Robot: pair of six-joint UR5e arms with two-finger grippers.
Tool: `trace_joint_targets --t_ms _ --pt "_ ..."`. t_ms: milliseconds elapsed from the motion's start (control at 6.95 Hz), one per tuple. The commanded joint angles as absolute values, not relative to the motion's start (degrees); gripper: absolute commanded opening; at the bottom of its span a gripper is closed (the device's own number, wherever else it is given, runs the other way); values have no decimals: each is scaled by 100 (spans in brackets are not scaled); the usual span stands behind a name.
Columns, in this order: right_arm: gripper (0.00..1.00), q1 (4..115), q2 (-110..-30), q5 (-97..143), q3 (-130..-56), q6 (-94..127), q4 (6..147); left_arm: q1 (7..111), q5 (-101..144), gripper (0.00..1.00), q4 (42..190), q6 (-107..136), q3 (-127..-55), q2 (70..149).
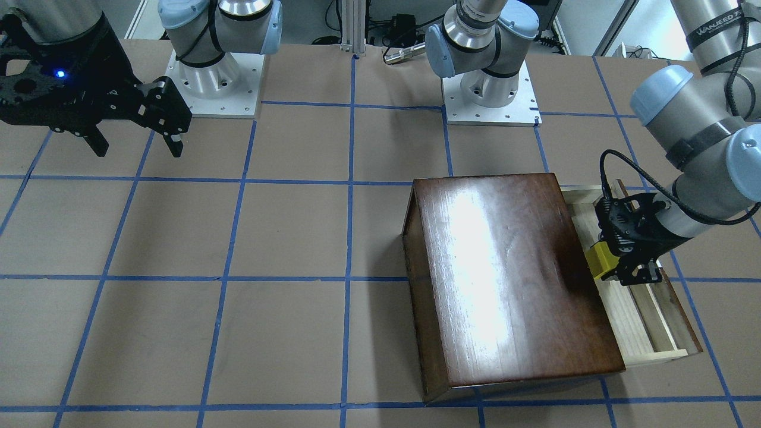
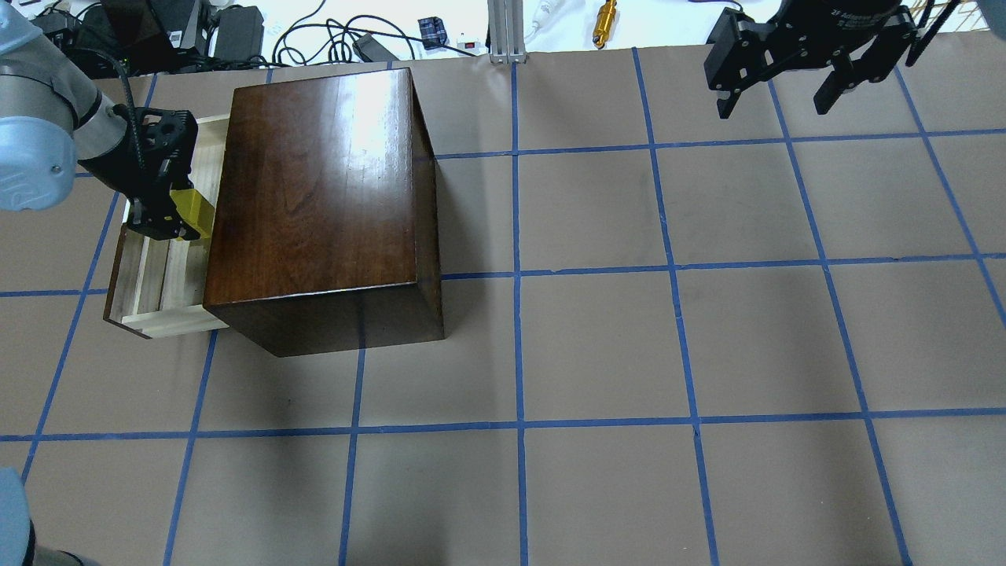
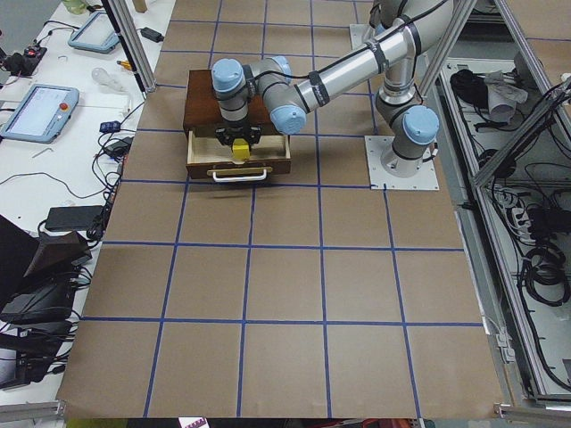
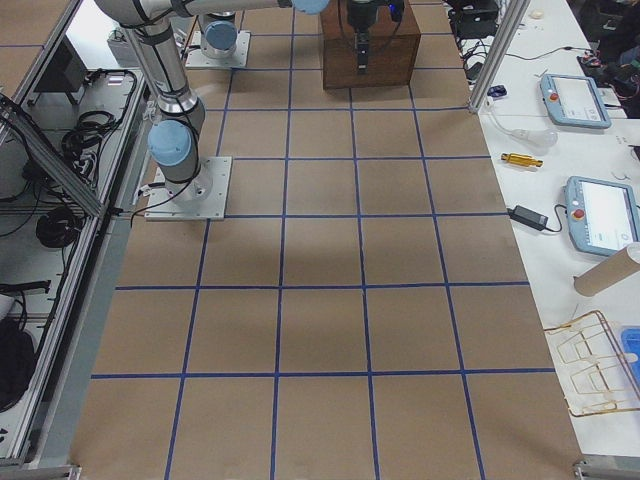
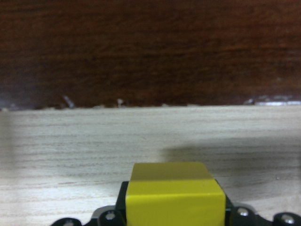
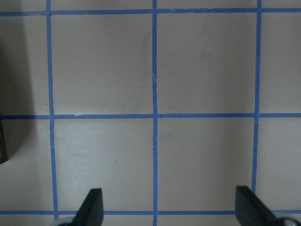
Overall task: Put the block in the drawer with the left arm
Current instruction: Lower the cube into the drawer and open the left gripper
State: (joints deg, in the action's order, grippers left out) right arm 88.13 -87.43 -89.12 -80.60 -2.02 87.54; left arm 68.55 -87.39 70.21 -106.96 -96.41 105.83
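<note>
The yellow block [image 2: 194, 212] is between the fingers of my left gripper [image 2: 177, 216], which is opening over the open pale-wood drawer [image 2: 149, 283] beside the dark-brown cabinet [image 2: 322, 196]. The front-facing view shows the block [image 1: 600, 260] between the black fingers above the drawer [image 1: 648, 333]. The left wrist view shows the block [image 5: 173, 193] just above the drawer floor [image 5: 141, 136], facing the cabinet's dark front. In the exterior left view the block [image 3: 239, 151] is above the drawer. My right gripper [image 2: 778, 102] is open and empty, high over the far right of the table; its fingertips [image 6: 91, 207] show above bare table.
The cabinet [image 1: 505, 279] stands close beside my left gripper. The drawer's dark front with a metal pull [image 3: 239, 176] faces the table's left end. Cables and a brass tool [image 2: 603, 16] lie beyond the table's far edge. Both arm bases [image 1: 490, 95] stand at the robot's side.
</note>
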Motion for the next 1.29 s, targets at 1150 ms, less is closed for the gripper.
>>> trace_joint_targets --t_ms 1150 --pt "100 8815 -8745 -8912 -8060 -202 8754 7924 -8806 100 9527 -5530 -7945 9818"
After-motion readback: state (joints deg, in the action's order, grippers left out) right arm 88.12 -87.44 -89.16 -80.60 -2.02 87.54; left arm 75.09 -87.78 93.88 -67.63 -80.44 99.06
